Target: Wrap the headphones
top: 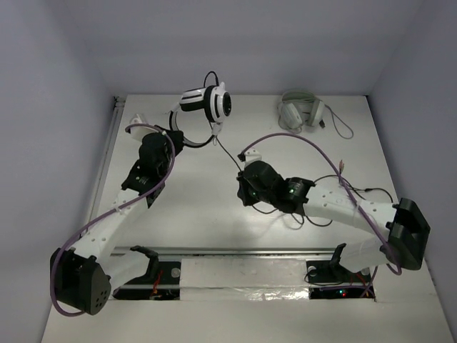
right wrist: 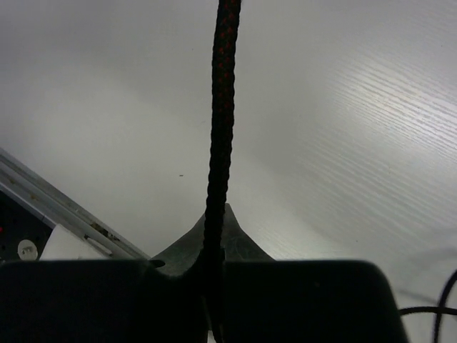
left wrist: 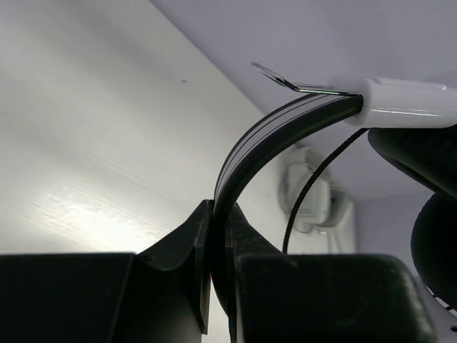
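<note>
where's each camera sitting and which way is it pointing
Top external: above and behind the arms, looking down on the table; both show, left gripper holding the headphones, right gripper on their cable.
Left wrist: on the left arm, looking along its fingers at the clamped headband.
Right wrist: on the right arm, looking past its closed fingers across the table.
Shared: top and left wrist both see the pale grey headphones.
</note>
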`<state>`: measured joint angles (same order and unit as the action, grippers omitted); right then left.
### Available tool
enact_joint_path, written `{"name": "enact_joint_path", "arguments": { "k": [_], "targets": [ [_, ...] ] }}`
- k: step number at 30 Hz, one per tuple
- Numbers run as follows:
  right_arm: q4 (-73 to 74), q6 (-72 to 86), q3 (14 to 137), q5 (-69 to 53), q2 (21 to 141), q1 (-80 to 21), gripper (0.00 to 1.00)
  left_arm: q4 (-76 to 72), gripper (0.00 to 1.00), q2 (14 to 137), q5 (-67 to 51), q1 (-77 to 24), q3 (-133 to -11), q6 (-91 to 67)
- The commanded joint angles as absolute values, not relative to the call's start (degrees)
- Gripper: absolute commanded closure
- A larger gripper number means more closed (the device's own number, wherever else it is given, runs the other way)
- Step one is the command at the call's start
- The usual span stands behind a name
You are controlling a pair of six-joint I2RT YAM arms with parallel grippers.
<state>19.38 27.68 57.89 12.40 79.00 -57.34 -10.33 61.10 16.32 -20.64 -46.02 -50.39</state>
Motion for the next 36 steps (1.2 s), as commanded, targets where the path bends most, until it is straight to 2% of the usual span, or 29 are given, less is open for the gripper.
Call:
{"name": "enact_joint_path", "arguments": {
  "k": [1,8,14,17,24,30,36],
  "targets": [
    [27.8,26.5,62.9,21.1,77.1,-60.2,1.00,-10.6,1.00,59.8,23.5,-22.1,-50.0,-43.9],
    [34.6,22.4,70.0,21.0,72.2,-60.7,1.00,-0.1,1.00,62.8,27.5,-25.7,-55.5,-32.3],
    [40.7,18.4,78.5,17.4,73.7,-61.3,1.00,6.5,1.00,68.3,33.7,-33.1,-61.4,-27.9],
    [42.4,17.3,81.4,17.1,75.6,-62.1,1.00,6.9,1.00,71.1,31.6,-35.0,-63.0,-26.1],
    [47.5,14.6,86.3,23.2,75.9,-62.8,1.00,13.8,1.00,76.3,34.8,-40.4,-66.5,-19.9],
    [50.3,12.0,90.5,30.3,77.2,-62.8,1.00,20.9,1.00,78.2,28.1,-43.9,-69.5,-12.9],
    [44.0,8.3,87.8,33.7,76.5,-62.8,1.00,18.4,1.00,72.9,15.2,-45.8,-65.3,-7.5]
  ]
}}
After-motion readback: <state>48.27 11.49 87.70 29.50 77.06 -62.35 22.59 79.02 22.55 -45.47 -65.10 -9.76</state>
